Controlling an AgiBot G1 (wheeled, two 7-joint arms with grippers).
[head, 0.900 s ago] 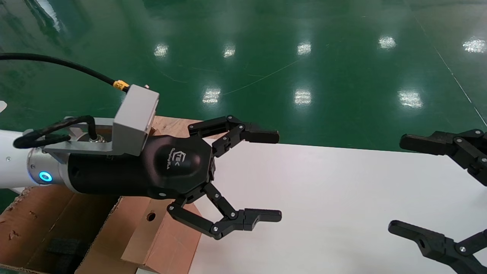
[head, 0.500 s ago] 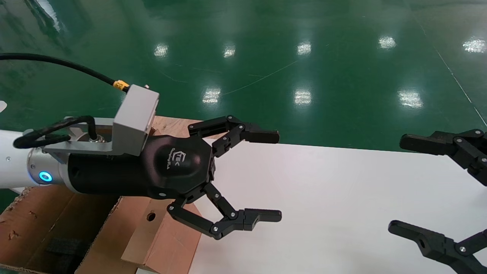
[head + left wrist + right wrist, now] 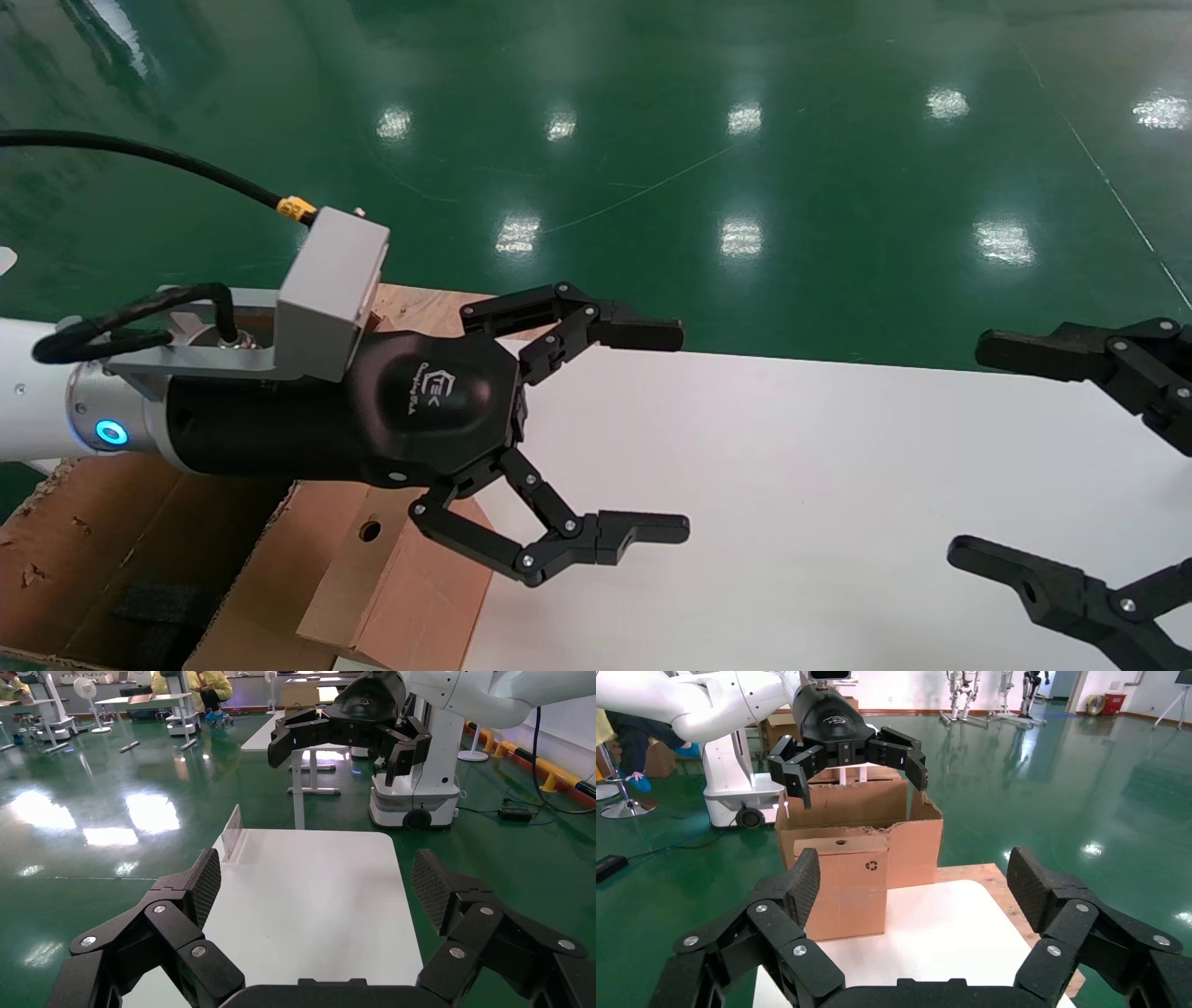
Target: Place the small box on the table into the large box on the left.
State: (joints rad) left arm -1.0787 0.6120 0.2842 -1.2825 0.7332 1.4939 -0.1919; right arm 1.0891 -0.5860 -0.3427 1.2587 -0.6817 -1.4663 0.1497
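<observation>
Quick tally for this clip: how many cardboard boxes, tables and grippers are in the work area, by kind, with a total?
Cardboard boxes: 2, the small box and the large box behind it.
Tables: 1, the white table.
Grippers: 2, the left gripper and the right gripper, both open and holding nothing.
Total: 5

Left gripper: fingers spread wide, holding nothing, above the left end of the white table. Small box: brown cardboard with 1 round hole, upright at the table's left edge, partly under the gripper, against the large box. Right gripper: fingers apart, at the table's right edge.
</observation>
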